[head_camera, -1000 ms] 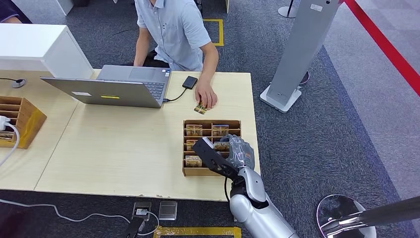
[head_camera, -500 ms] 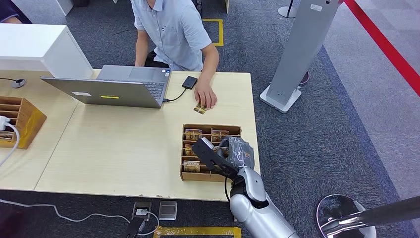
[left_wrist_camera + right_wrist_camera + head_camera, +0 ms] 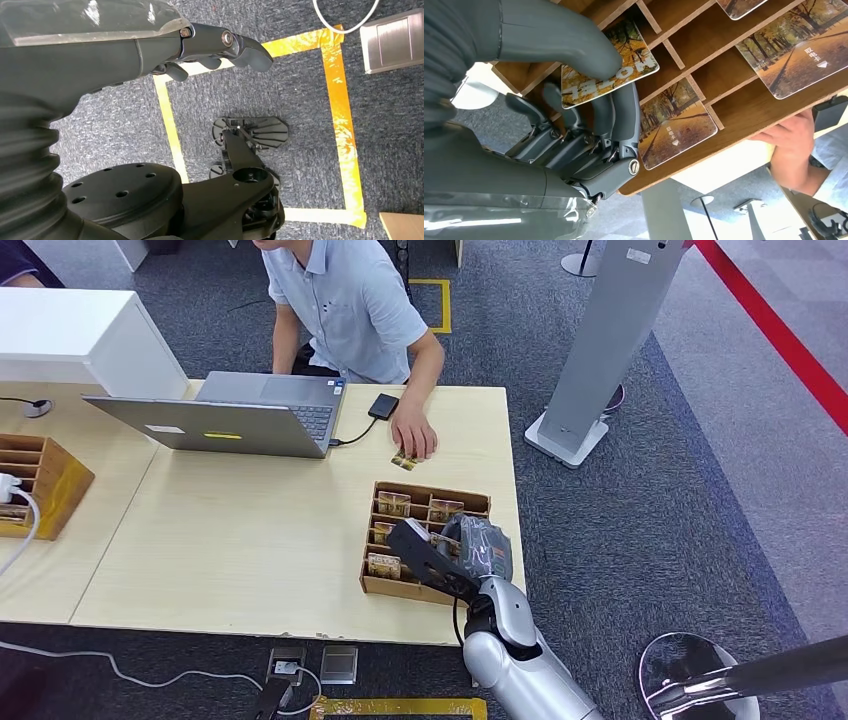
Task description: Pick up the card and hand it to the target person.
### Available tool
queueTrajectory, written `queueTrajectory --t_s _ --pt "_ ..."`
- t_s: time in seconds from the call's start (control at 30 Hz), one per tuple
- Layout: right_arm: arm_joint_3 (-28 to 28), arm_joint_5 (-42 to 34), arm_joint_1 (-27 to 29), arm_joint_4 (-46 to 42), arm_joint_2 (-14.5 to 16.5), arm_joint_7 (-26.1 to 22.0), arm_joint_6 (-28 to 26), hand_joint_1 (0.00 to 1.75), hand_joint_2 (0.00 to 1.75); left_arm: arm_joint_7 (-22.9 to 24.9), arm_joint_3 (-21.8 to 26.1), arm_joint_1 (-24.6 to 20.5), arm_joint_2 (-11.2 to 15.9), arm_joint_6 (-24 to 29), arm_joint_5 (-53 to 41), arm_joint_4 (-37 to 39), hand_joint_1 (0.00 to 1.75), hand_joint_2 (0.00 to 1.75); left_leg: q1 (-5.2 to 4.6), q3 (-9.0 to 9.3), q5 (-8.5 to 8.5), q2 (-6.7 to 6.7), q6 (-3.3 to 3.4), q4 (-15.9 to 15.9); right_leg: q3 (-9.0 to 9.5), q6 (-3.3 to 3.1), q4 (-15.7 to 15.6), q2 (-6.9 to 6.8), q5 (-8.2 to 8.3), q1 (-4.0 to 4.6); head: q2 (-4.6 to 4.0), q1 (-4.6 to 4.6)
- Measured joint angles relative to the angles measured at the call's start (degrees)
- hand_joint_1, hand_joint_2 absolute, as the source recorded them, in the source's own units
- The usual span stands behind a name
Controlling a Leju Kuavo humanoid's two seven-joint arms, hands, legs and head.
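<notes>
Right hand (image 3: 470,545): over the near right part of the wooden card tray (image 3: 372,585), thumb and fingers (image 3: 624,117) pinching one card (image 3: 616,75) with an autumn-tree print, the card sitting at a tray slot.
Card tray: on the pale wooden surface (image 3: 240,540), near its right front corner; divided into two columns of slots. Other cards counted in the wrist view: three, one per slot.
Left hand (image 3: 220,47): hanging over the carpet, fingers curled, holding nothing.
Person (image 3: 350,300): one, seated across the surface, a hand (image 3: 413,435) resting on a loose card (image 3: 403,460) just beyond the tray.
Laptop (image 3: 230,415): one, open, left of that hand.
Second wooden tray (image 3: 40,480): at the far left edge.
</notes>
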Motion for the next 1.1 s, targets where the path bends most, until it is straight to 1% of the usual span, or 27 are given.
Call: queueTrajectory --t_s 0.17,0.33,0.57,0.73,0.9,1.0,1.1 --pt "0.0 0.0 0.06 0.02 -0.04 -0.31 -0.5 1.75 1.75 -0.13 -0.01 0.0 0.0 0.24 -0.15 0.0 0.0 1.75 0.0 0.0 0.0 0.0 0.0 0.0 -0.01 0.0 0.0 0.0 0.0 0.0 0.0 -0.01" --pt "-0.03 0.5 0.71 -0.81 -0.34 -2.12 -0.81 1.75 1.75 -0.13 -0.02 0.0 0.0 0.52 -0.15 0.0 0.0 1.75 0.0 0.0 0.0 0.0 0.0 0.0 -0.01 0.0 0.0 0.0 0.0 0.0 0.01 0.0" --pt "-0.39 -1.49 3.15 -8.37 -2.25 -5.21 -2.15 1.75 1.75 -0.3 -0.02 0.02 0.0 0.83 -0.07 0.0 0.0 1.75 0.0 -0.02 0.0 0.0 0.0 0.0 -0.04 0.0 0.0 0.0 0.0 0.0 0.01 0.0" --pt "-0.68 -3.48 3.69 -14.53 -3.91 -7.75 -3.39 1.75 1.75 -0.47 -0.02 0.03 0.0 0.5 -0.07 0.0 0.0 1.75 0.0 -0.01 0.0 0.0 0.0 0.0 -0.03 0.0 -0.01 0.0 0.0 0.0 0.0 0.0" --pt "-1.57 -7.06 1.7 -18.52 -5.01 -10.92 -3.82 1.75 1.75 -0.7 -0.02 0.03 0.0 -0.49 -0.1 0.0 0.0 1.75 0.0 -0.01 0.01 0.0 0.0 0.0 -0.02 0.0 0.0 0.01 0.01 0.0 0.0 -0.01" --pt "-2.01 -9.22 -0.76 -19.42 -5.34 -12.45 -3.58 1.75 1.75 -0.96 -0.03 0.03 0.0 -0.9 -0.12 0.0 0.0 1.75 0.0 -0.01 0.01 0.01 0.0 0.0 -0.01 0.0 0.0 0.01 0.01 0.0 0.0 -0.01" --pt "-2.72 -13.89 -3.9 -18.98 -5.44 -14.77 -3.53 1.75 1.75 -0.91 -0.11 0.01 0.0 -1.4 -0.42 0.0 0.0 1.75 0.0 -0.03 0.02 0.0 0.0 0.0 -0.02 0.0 0.01 0.0 0.02 0.0 0.0 -0.01"
